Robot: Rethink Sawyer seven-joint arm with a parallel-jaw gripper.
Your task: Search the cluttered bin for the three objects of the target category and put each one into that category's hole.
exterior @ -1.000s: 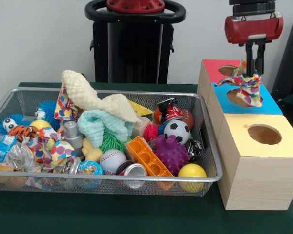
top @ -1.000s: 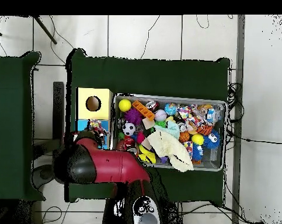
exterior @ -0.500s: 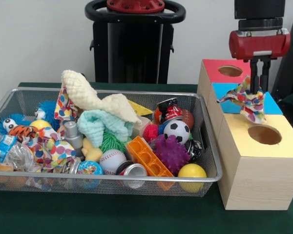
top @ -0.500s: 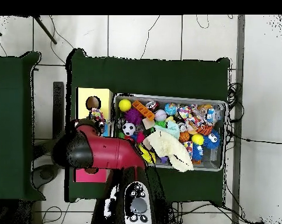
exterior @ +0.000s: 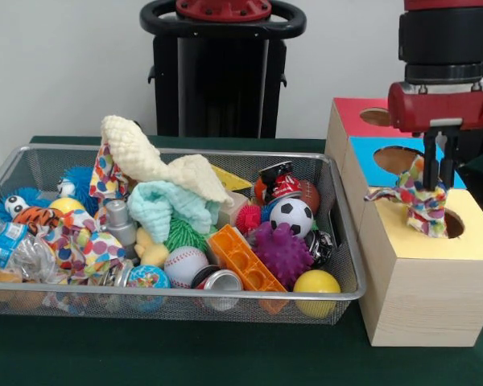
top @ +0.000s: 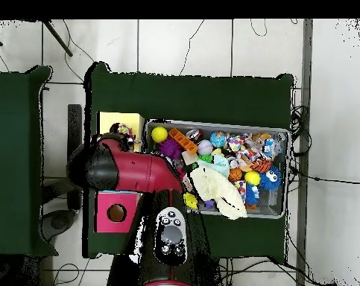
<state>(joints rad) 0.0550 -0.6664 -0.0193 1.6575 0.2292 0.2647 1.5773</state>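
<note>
Gripper (exterior: 439,165) pinched on the spotted cloth (exterior: 419,203) is what I read from the front view: both fingers run down into the bunched top of the fabric, whose lower end hangs over the hole of the yellow-topped box (exterior: 423,269) while one corner flares out over the lid toward the bin. Behind that box I see the blue-topped box (exterior: 369,153) and the red-topped box (exterior: 350,114), each with its round hole uncovered. Filling the rest of the tabletop, the wire mesh bin (exterior: 177,299) holds a cream knitted cloth (exterior: 149,157), a mint cloth (exterior: 169,205), a soccer ball (exterior: 291,215), a purple spiky ball (exterior: 282,252), an orange building brick (exterior: 243,259), a baseball (exterior: 184,264) and a yellow ball (exterior: 316,283) at its corner nearest the boxes. From overhead, I see the red arm (top: 130,171) lying across the boxes, covering the blue one, its end over the yellow-topped box (top: 110,122), and I cannot make out the fingers there.
</note>
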